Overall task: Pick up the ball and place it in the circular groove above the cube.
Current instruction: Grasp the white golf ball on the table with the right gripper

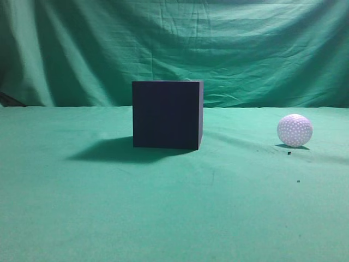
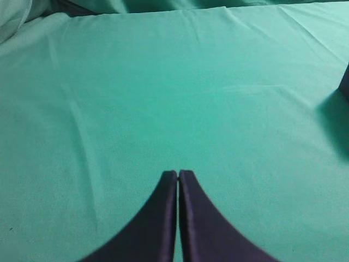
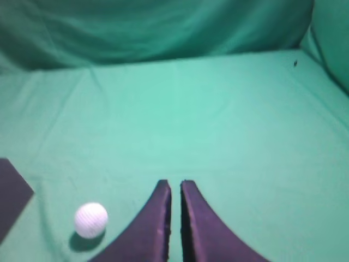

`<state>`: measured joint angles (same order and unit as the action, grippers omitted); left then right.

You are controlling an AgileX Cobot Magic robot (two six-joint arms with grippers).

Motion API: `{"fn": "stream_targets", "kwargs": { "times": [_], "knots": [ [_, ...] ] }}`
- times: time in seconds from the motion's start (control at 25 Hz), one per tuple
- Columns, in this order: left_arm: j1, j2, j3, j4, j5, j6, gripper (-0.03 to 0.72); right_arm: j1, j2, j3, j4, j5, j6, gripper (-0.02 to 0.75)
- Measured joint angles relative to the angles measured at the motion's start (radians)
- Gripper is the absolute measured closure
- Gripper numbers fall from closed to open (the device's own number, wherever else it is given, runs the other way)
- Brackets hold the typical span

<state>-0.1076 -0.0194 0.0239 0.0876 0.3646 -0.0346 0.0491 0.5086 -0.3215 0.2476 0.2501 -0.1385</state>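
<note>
A white dimpled ball rests on the green cloth at the right in the exterior view. A dark cube stands in the middle; its top face and groove are hidden from this low angle. Neither arm shows in the exterior view. In the right wrist view the ball lies left of my right gripper, whose fingers are shut and empty, and a corner of the cube is at the left edge. My left gripper is shut and empty over bare cloth, with an edge of the cube at far right.
Green cloth covers the table and hangs as a backdrop behind. Two small dark specks lie on the cloth near the ball.
</note>
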Motion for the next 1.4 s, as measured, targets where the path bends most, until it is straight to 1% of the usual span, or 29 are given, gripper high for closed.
{"fn": "stream_targets", "kwargs": {
  "times": [0.08,0.16,0.24,0.36,0.44,0.48,0.64,0.8,0.96,1.04,1.08,1.12,1.2,1.36,1.4],
  "knots": [
    [0.0,0.0,0.0,0.0,0.0,0.0,0.688,0.0,0.082,-0.026,0.001,0.02,-0.019,0.738],
    [0.0,0.0,0.0,0.0,0.0,0.0,0.688,0.0,0.182,-0.089,0.001,0.082,-0.056,0.738],
    [0.0,0.0,0.0,0.0,0.0,0.0,0.688,0.0,0.281,-0.173,0.001,0.191,-0.104,0.738],
    [0.0,0.0,0.0,0.0,0.0,0.0,0.688,0.0,0.442,-0.323,0.001,0.431,-0.144,0.738],
    [0.0,0.0,0.0,0.0,0.0,0.0,0.688,0.018,0.54,-0.409,-0.004,0.539,-0.151,0.738],
    [0.0,0.0,0.0,0.0,0.0,0.0,0.688,0.042,0.579,-0.437,-0.012,0.567,-0.153,0.738],
    [0.0,0.0,0.0,0.0,0.0,0.0,0.688,0.19,0.69,-0.517,-0.056,0.579,-0.131,0.738],
    [0.0,0.0,0.0,0.0,0.0,0.0,0.688,0.32,0.814,-0.575,-0.142,0.579,-0.042,0.738],
    [0.0,0.0,0.0,0.0,0.0,0.0,0.688,0.417,0.949,-0.646,-0.229,0.579,0.009,0.738],
    [0.0,0.0,0.0,0.0,0.0,0.0,0.688,0.432,1.013,-0.683,-0.255,0.579,0.043,0.738],
    [0.0,0.0,0.0,0.0,0.0,0.0,0.688,0.434,1.038,-0.702,-0.27,0.579,0.061,0.688],
    [0.0,0.0,0.0,0.0,0.0,0.0,0.688,0.435,1.066,-0.718,-0.285,0.579,0.08,0.688],
    [0.0,0.0,0.0,0.0,0.0,0.0,0.688,0.435,1.115,-0.744,-0.298,0.579,0.11,0.559],
    [0.0,0.0,0.0,0.0,0.0,0.0,0.688,0.435,1.182,-0.771,-0.325,0.562,0.177,0.276],
    [0.0,0.0,0.0,0.0,0.0,0.0,0.688,0.435,1.197,-0.773,-0.342,0.558,0.204,0.22]
  ]
}}
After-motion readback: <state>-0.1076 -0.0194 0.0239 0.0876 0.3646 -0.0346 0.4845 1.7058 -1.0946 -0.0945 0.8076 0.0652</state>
